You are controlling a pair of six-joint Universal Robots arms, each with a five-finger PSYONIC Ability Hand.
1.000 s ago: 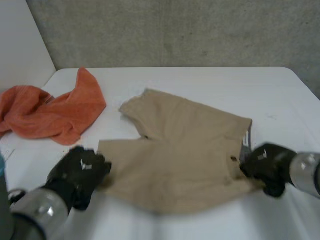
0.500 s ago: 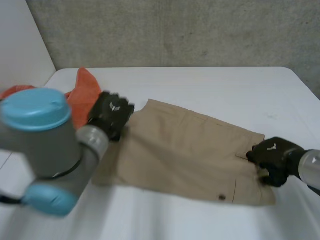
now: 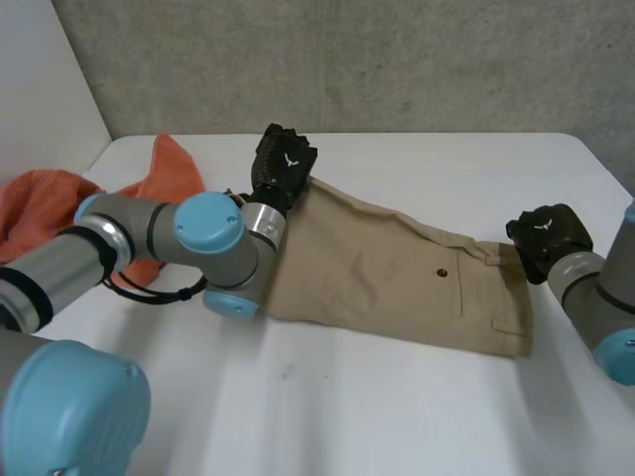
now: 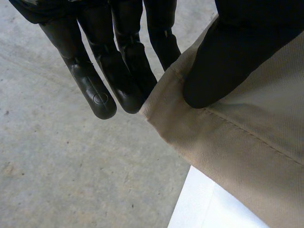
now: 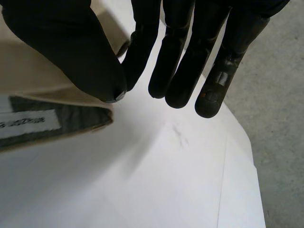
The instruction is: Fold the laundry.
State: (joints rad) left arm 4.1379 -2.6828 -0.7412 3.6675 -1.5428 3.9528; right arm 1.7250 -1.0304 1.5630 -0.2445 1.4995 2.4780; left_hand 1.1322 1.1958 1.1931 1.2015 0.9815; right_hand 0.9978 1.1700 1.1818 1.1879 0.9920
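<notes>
Left wrist view: hand [image 4: 240, 45] pinches shorts [image 4: 247, 147] corner.

Test-lab setting, white table [image 3: 397, 416], bare concrete wall [image 3: 417, 59]

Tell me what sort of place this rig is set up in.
Most likely a robotics lab or test bay rather than a home: a plain white table in front of a bare, concrete-looking wall, with tan shorts and an orange towel on it as practice laundry.

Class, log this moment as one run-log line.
left hand: pinches khaki shorts hem | right hand: pinches waistband | shorts: spread between hands over table | orange towel: crumpled, untouched
</notes>
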